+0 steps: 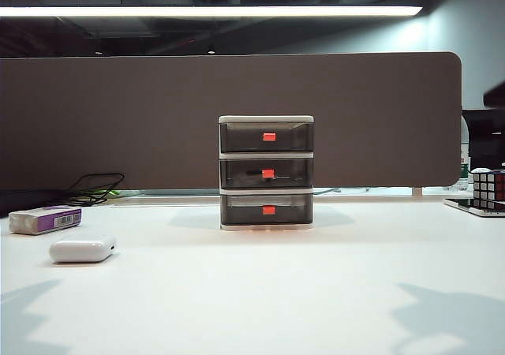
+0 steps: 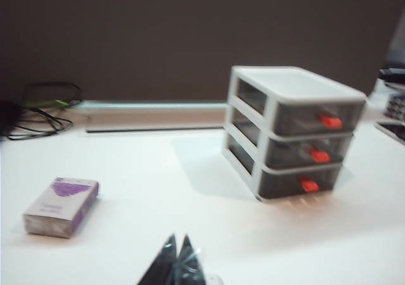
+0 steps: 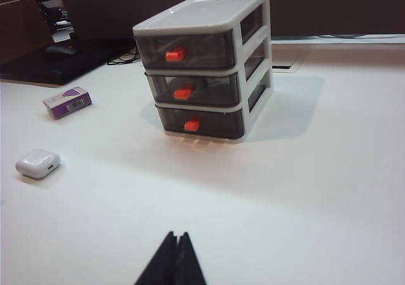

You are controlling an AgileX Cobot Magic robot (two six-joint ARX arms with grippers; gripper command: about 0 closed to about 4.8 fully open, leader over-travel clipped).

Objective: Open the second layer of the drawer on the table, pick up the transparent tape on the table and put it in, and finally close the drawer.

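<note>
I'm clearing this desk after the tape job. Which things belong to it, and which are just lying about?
Job: cabinet; middle drawer, shut, dark shape inside, perhaps the tape; left gripper and right gripper, both shut, over the near table.
Lying about: white case; purple box; cube; cables.

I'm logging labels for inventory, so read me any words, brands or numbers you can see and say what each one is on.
No text here can be read.
Purple and white box: has a barcode sticker and print, too small and blurred.
White rounded case: no marking visible.
Drawer cabinet: none, only plain red-orange handles.
Cube puzzle: coloured squares, no text.
</note>
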